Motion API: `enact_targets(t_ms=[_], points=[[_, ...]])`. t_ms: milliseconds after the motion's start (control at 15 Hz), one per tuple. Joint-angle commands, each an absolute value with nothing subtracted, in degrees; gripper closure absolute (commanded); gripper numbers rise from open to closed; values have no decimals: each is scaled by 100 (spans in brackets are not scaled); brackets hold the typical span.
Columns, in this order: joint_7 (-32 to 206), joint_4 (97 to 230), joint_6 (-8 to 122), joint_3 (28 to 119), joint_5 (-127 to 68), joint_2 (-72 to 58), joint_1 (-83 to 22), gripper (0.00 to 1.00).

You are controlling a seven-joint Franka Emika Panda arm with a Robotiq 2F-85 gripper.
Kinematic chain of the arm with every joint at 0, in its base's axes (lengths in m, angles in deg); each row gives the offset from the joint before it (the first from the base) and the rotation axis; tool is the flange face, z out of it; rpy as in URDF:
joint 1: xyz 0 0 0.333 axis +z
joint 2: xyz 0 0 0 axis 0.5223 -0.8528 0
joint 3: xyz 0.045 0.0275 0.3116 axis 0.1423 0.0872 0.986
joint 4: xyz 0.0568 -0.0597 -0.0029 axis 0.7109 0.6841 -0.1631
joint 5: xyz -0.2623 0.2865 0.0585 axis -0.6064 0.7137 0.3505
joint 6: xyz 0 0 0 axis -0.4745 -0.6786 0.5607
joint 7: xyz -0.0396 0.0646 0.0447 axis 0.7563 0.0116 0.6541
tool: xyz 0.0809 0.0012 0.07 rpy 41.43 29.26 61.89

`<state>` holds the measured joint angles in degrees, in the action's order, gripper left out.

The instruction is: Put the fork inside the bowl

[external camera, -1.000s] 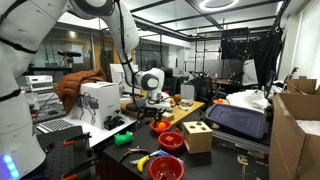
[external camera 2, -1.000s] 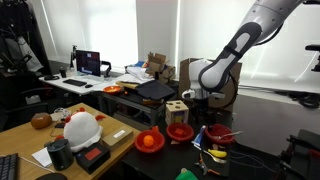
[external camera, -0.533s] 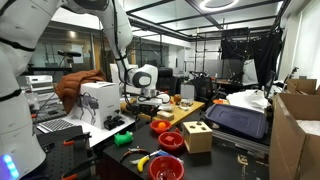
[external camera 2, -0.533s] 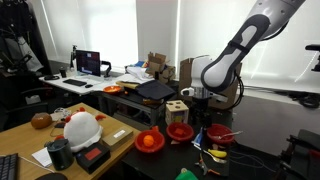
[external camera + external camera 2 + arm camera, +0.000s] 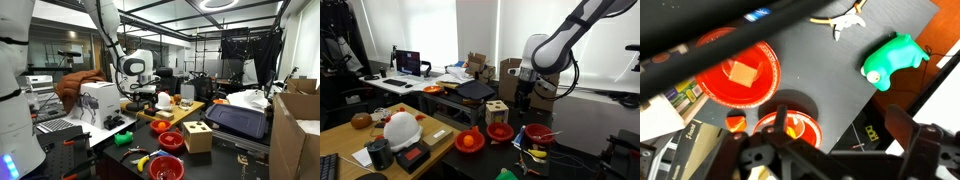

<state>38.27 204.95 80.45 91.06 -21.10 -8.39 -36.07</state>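
Bowls (image 5: 715, 82) numbered two in the wrist view, both red, on the dark worktop (image 5: 870, 110), with one green toy (image 5: 890, 58) apart from them. End effector (image 5: 825, 155) hung above, jaws spread, gripping nothing.

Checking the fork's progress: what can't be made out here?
Fork: too small in one exterior view, not identifiable in wrist view.
Gripper: wrist view, dark; open.
Lower red bowl: wrist view, partly behind gripper.

White arm (image 5: 556, 45), blk joints; dark gripper (image 5: 830, 160)
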Motion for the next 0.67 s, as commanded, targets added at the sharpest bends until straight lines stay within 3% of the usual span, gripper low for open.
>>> enact_targets(t_ms=[0,600], points=[[4705,21225,8457,9114,-1743,-70,-3488,0],[6714,22063,8342,8706,-2164,1196,-2989,0]])
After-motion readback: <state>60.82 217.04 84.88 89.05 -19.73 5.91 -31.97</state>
